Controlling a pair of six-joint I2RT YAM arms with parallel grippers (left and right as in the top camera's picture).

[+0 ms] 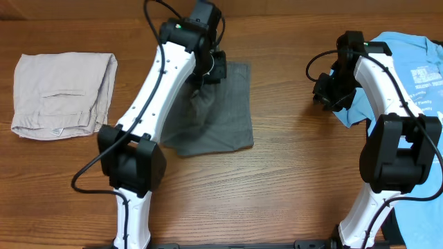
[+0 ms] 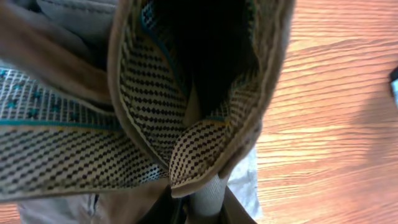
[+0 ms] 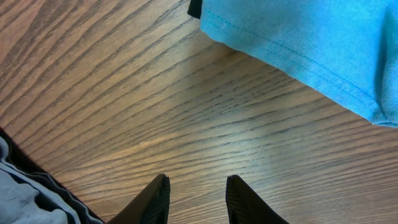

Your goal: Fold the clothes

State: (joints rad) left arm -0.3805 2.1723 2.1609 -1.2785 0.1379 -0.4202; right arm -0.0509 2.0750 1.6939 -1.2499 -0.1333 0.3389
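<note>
Evidently mid-fold and unfinished: the left claw pinches the 12 o'clock edge of the dark grey shorts lying central on the counter, while the right claw hangs part-open, empty, toward 3 o'clock.

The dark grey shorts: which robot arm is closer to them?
Left. The left gripper is on the dark grey shorts, pinching their fabric; the right gripper hangs open over the table, apart from them, beside the blue T-shirt.
</note>
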